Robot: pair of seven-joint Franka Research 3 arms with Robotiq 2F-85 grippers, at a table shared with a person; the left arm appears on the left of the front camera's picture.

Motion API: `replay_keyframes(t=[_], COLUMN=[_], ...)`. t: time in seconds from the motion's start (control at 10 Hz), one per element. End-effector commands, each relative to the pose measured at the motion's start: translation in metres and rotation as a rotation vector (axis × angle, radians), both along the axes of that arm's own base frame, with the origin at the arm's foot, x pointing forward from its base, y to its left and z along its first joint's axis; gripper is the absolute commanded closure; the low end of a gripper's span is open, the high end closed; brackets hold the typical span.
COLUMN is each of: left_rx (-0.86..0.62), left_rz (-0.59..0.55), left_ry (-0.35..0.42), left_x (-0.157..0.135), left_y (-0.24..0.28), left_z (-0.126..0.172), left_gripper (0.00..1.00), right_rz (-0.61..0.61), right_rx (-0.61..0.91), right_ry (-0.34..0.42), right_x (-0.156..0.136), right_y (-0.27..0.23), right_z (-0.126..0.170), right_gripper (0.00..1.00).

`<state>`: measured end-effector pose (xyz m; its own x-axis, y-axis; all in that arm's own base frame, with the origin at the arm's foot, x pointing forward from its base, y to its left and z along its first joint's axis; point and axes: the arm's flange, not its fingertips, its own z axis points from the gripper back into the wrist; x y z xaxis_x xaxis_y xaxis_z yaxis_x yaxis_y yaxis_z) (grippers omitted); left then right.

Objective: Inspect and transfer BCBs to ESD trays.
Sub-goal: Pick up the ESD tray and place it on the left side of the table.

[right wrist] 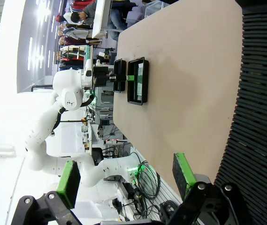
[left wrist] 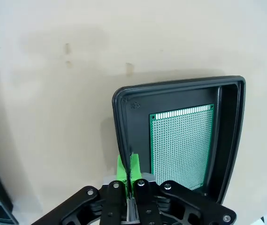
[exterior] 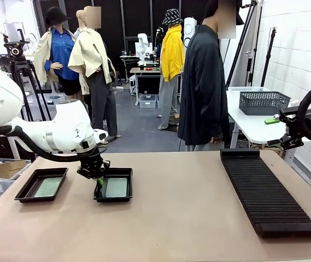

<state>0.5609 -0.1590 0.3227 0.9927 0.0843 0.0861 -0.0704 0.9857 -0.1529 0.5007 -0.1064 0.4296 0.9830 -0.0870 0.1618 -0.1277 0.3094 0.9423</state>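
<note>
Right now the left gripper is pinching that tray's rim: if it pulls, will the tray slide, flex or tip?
Probably slides: the tray looks shallow, glossy and light on the smooth table. The thin rim may flex where the left gripper pinches it. The loose-looking circuit board inside could shift if the tray tilts.

The left arm (exterior: 62, 134) has smooth, rounded white shells with black joints and a black cable. Its gripper (left wrist: 129, 174) is black linkage with silver screws and green pads (left wrist: 122, 168). The person (exterior: 203, 82) wears a long dark coat.
</note>
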Motion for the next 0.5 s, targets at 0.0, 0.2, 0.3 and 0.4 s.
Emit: replay_keyframes(t=[0.0, 0.2, 0.3, 0.4], left_rx=[0.021, 0.077, 0.074, 0.067], left_rz=[-0.015, -0.04, -0.044, -0.042], left_ry=[-0.009, 0.004, 0.006, 0.007], left_x=[-0.009, -0.012, -0.011, -0.009], left_y=[0.021, 0.042, 0.052, 0.059], left_z=[0.005, 0.004, 0.003, 0.002], left_gripper=[1.0, 1.0, 1.0, 1.0], right_rz=[-0.001, -0.001, -0.001, -0.001], right_rx=[-0.009, -0.009, -0.009, -0.009], right_ry=[0.002, 0.002, 0.002, 0.002], right_x=[0.0, 0.0, 0.0, 0.0], right_y=[0.001, 0.001, 0.001, 0.001], right_z=[0.001, 0.001, 0.001, 0.001], right_gripper=[0.0, 0.0, 0.0, 0.0])
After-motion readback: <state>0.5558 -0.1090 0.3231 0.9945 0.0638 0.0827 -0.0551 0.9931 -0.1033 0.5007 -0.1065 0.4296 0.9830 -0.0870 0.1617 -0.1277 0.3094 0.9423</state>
